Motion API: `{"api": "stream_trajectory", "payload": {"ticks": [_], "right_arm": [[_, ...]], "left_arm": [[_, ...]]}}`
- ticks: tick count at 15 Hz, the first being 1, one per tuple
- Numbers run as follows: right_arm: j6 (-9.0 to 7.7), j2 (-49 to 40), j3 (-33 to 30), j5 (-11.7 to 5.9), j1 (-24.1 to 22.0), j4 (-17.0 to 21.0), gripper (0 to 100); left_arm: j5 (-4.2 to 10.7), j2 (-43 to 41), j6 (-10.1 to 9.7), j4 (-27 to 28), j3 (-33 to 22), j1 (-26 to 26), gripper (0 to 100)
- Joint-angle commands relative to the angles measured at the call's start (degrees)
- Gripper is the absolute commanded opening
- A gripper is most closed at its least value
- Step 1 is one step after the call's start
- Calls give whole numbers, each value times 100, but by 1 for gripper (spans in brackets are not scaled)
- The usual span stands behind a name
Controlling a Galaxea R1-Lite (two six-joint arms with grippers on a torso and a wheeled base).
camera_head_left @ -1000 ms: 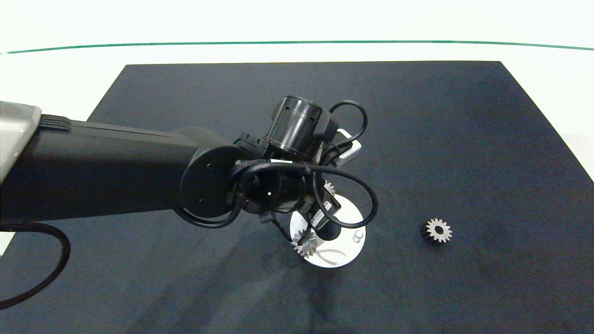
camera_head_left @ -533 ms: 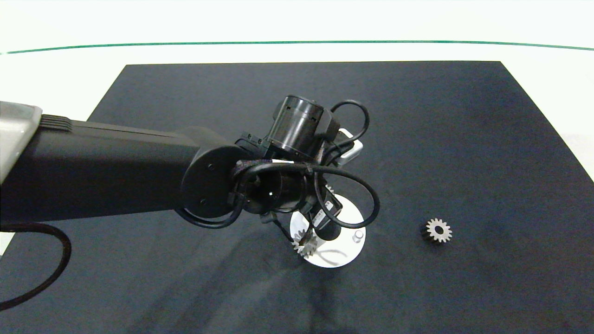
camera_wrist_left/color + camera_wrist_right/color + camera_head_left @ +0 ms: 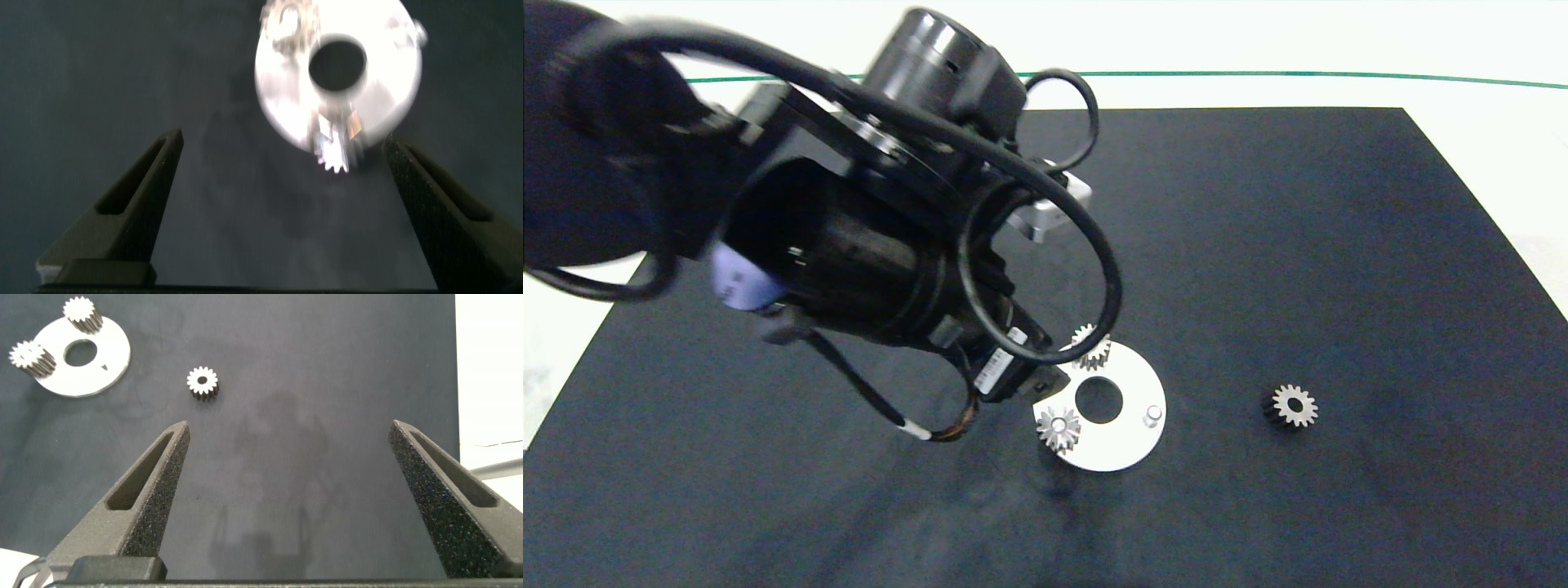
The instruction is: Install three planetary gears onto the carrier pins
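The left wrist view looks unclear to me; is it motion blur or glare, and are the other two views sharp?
Left wrist view: the white disc is smeared and overexposed, gear teeth streaked, so blur with glare. Head view: the left arm is blurred, while the loose gear on the mat is crisp. Right wrist view: sharp, with the right tool casting a faint shadow on the mat.

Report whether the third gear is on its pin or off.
Off: the third gear lies flat on the black mat, apart from the disc, whose third pin stands bare.
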Motion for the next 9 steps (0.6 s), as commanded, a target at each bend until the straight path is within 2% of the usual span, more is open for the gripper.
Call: {"api": "stream_trajectory", "payload": {"ticks": [1,2,3,4,5,6,8,9], "right_arm": [[-6,173,181,-35,-35,63,100],[-6,111,356,-35,-35,221,100],[-6,41,471,-26,-44,335,100],[-6,-12,541,-18,-44,362,100],[2,24,541,26,-44,327,100],[20,76,506,35,-44,291,100],[20,384,453,53,-53,10,100],[20,533,488,70,-35,-174,100]], "left_arm": [[386,-2141,-892,1662,-96,61,100],[764,-2765,-1305,1944,212,157,100],[1195,-3416,-1587,1961,660,518,100],[1564,-4101,-1604,1917,1222,922,100],[1845,-4866,-1587,1847,1829,1300,100],[1898,-5534,-1569,1689,2312,1449,100],[1916,-6896,-1270,1276,3156,1696,100],[1916,-7459,-1156,1135,3534,2109,100]]}}
